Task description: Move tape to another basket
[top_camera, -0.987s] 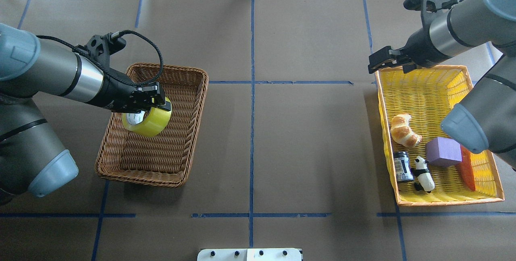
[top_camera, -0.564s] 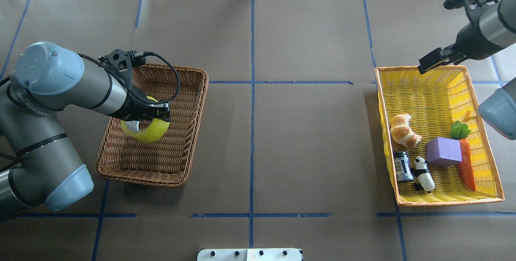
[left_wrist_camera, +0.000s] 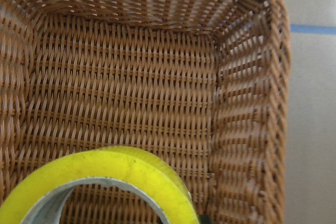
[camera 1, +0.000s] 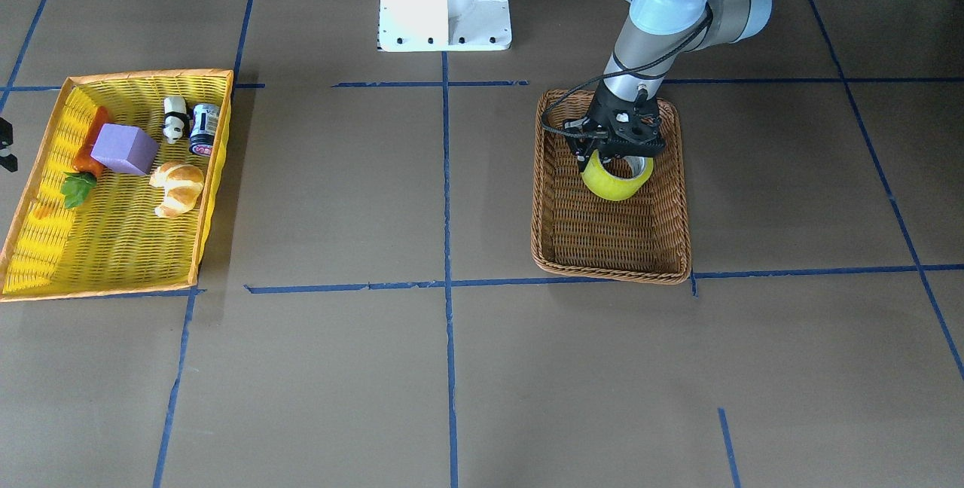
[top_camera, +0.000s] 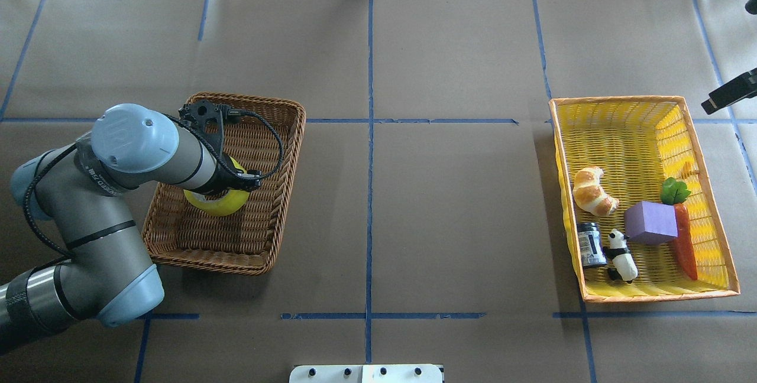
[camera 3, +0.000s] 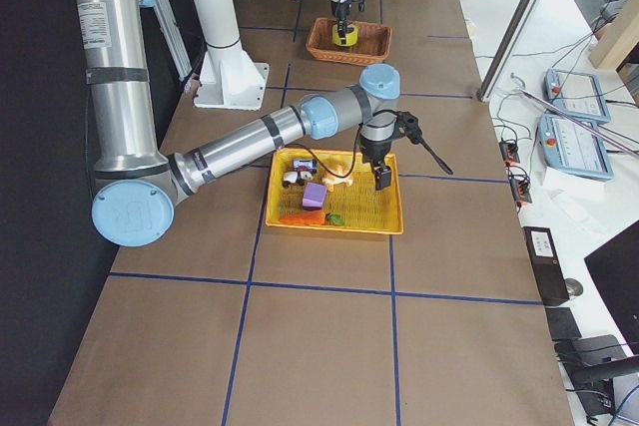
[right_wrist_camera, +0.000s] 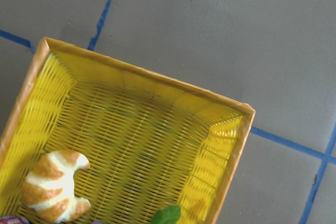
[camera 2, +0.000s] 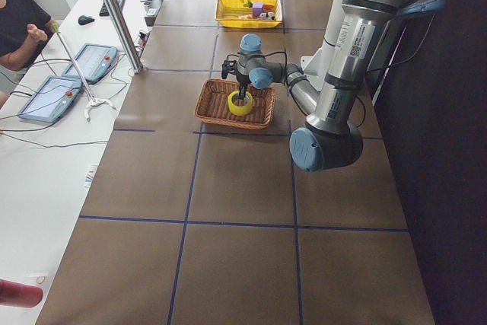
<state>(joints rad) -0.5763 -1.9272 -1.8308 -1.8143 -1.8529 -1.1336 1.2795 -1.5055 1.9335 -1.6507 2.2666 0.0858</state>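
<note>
The tape [top_camera: 217, 204], a yellow-green roll with a grey core, hangs tilted low inside the brown wicker basket [top_camera: 297, 135], near its middle. My left gripper [top_camera: 233, 184] is shut on the roll's upper wall. In the front-facing view the tape [camera 1: 616, 180] sits under the gripper [camera 1: 617, 157] within the basket [camera 1: 610, 271]. The left wrist view shows the roll [left_wrist_camera: 105, 174] close below and the basket's wall [left_wrist_camera: 247, 103] beyond. My right gripper [top_camera: 730, 91] shows only as a black piece at the right edge, apart from the baskets; it is open.
A yellow orange-rimmed tray basket [top_camera: 621, 99] at the right holds a croissant [top_camera: 593, 192], a purple block [top_camera: 650, 223], a carrot [top_camera: 685, 244], a panda figure [top_camera: 623, 256] and a small can [top_camera: 589, 244]. Blue tape lines cross the brown table.
My left arm has swung round and lowered the tape deeper into the wicker basket. My right arm has drawn back to the right, away from the yellow basket, uncovering the carrot.
</note>
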